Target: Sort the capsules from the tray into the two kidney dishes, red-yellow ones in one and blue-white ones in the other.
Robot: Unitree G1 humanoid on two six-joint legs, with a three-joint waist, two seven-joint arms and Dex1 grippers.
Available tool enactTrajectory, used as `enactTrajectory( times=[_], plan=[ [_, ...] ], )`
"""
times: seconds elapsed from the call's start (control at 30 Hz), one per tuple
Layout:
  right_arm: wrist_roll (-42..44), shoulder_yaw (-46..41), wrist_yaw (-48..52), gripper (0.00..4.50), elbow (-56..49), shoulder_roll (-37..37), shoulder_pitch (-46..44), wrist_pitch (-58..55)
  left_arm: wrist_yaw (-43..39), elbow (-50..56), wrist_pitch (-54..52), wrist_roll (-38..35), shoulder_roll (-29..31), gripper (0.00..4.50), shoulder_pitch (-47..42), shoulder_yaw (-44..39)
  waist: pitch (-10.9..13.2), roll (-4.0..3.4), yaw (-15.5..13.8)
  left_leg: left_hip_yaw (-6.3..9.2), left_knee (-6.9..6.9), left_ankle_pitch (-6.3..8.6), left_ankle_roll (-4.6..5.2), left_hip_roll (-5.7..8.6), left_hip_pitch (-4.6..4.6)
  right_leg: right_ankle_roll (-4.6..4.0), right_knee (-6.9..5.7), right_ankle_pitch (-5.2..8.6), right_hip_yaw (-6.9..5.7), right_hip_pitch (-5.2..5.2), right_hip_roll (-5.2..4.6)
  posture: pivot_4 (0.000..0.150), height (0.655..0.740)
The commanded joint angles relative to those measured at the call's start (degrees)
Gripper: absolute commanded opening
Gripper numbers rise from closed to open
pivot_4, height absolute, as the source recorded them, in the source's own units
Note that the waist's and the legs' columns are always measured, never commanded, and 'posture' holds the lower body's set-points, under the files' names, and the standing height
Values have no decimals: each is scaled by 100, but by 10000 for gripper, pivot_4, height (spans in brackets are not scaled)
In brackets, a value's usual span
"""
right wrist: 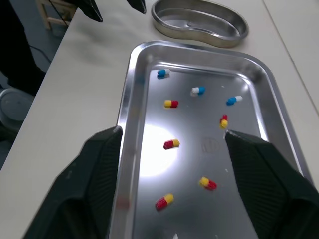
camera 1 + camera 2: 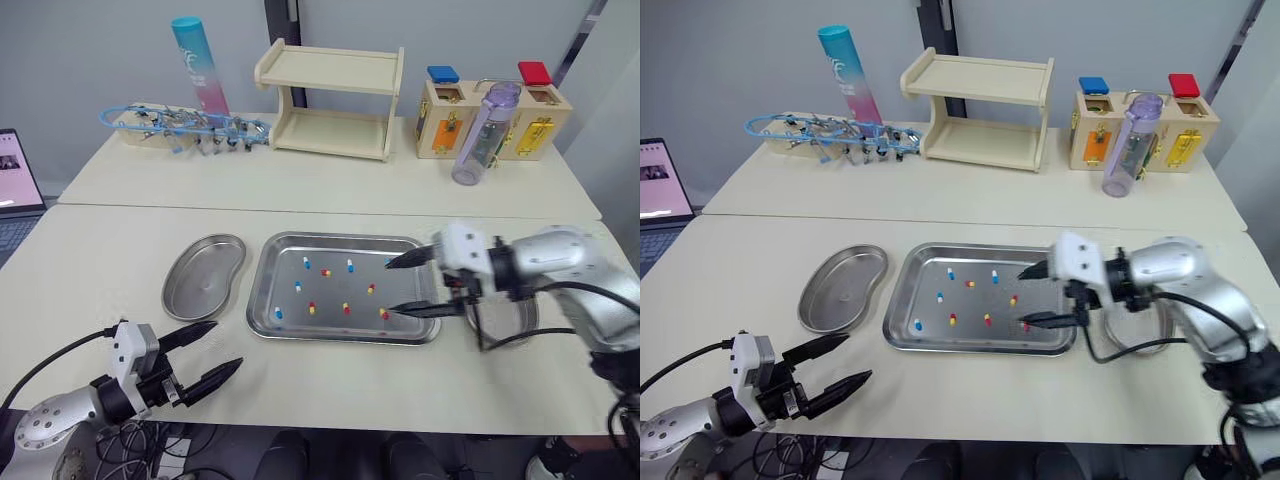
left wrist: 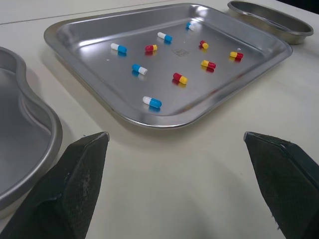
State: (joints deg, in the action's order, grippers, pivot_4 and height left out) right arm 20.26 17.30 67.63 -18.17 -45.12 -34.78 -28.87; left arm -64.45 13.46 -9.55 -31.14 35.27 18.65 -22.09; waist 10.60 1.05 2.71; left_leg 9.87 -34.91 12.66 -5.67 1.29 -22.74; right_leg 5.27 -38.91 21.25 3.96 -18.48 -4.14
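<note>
Left gripper [image 2: 228,345]: fingers spread, hovering over the table's front edge, short of the left dish [image 2: 203,275], which is empty.

Tray [image 2: 262,292]: the capsules [image 3: 152,102] lie loose on its floor, both colours mixed.

Right gripper [image 2: 389,287]: fingers spread wide over the tray's right end. Recommended: take the red-yellow capsule [image 2: 384,314] by the finger nearer the robot. Centre it between the tips, descend straight, and close lightly so it does not skid on the steel.

Right dish [image 3: 271,17]: the right arm largely hides it from the head views. The left wrist view shows its rim just beyond the tray. Its contents cannot be told.
</note>
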Motion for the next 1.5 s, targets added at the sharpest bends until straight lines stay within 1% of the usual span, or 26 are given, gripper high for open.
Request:
enactTrajectory(
  times=[0.03,0.07,0.23,0.43,0.47,0.5,0.6,0.77,1.13,1.33,1.5],
  plan=[
    [-365,369,-44,21938,239,392,-335,178,-24,29,60,-57,79,45000,-23,21,0,1,5,1,0,0,0,0,-2,0,0,0,-1,-3,0,1500,7400],
    [-459,503,-70,19057,358,557,-432,177,-19,7,72,-46,81,45000,-39,31,0,0,13,2,0,0,0,-1,-1,-1,-2,-1,-1,-4,0,1500,7400],
    [-1185,1116,-297,19057,1287,1443,-919,566,18,-87,100,-10,88,45000,-136,83,-1,1,59,6,0,-1,-1,-5,0,-6,-9,-4,-3,-10,7,1500,7400],
    [-1627,1496,-286,19057,2235,2319,-1357,871,-17,-142,71,-35,140,45000,-186,123,-1,1,74,8,2,-2,-2,-6,-3,-7,-14,-4,-3,-32,8,1500,7400],
    [-1694,1538,-287,19057,2412,2445,-1422,941,-27,-182,88,-29,146,45000,-203,125,-1,1,76,9,2,-2,-2,-6,-2,-7,-14,-4,-3,-51,8,1500,7400],
    [-1803,1637,-334,19057,2739,2680,-1538,1065,-43,-286,149,-9,135,45000,-219,113,-1,1,76,8,2,-2,-2,-6,-4,-8,-15,-5,-3,-54,8,1500,7400],
    [-1992,1748,-382,19057,3356,3176,-1762,1279,-87,-478,265,17,131,45000,-240,96,-1,1,101,8,2,-3,-3,-8,-3,-13,-21,-8,-3,-59,10,1500,7400],
    [-2211,1745,-513,19057,4021,3774,-1934,1503,-148,-644,380,27,176,45000,-236,81,-2,2,125,11,3,-3,-4,-9,-5,-14,-21,-8,-3,-62,11,1500,7400],
    [-2507,1638,-660,19057,5101,4465,-2154,1953,-130,-605,471,20,167,45000,-107,87,-2,1,193,17,5,-4,-6,-9,-4,-14,-30,-9,-5,-67,14,1500,7400],
    [-2635,1597,-690,19057,5626,4685,-2275,2174,-120,-577,464,31,169,45000,-100,108,-2,1,215,17,5,-4,-6,-10,-3,-15,-39,-8,-3,-71,17,1500,7400],
    [-2700,1620,-657,19057,5834,4790,-2292,2279,-98,-578,471,62,170,45000,-100,111,-1,1,216,17,5,-5,-7,-10,-3,-15,-47,-8,-3,-75,17,1500,7400]
  ],
)
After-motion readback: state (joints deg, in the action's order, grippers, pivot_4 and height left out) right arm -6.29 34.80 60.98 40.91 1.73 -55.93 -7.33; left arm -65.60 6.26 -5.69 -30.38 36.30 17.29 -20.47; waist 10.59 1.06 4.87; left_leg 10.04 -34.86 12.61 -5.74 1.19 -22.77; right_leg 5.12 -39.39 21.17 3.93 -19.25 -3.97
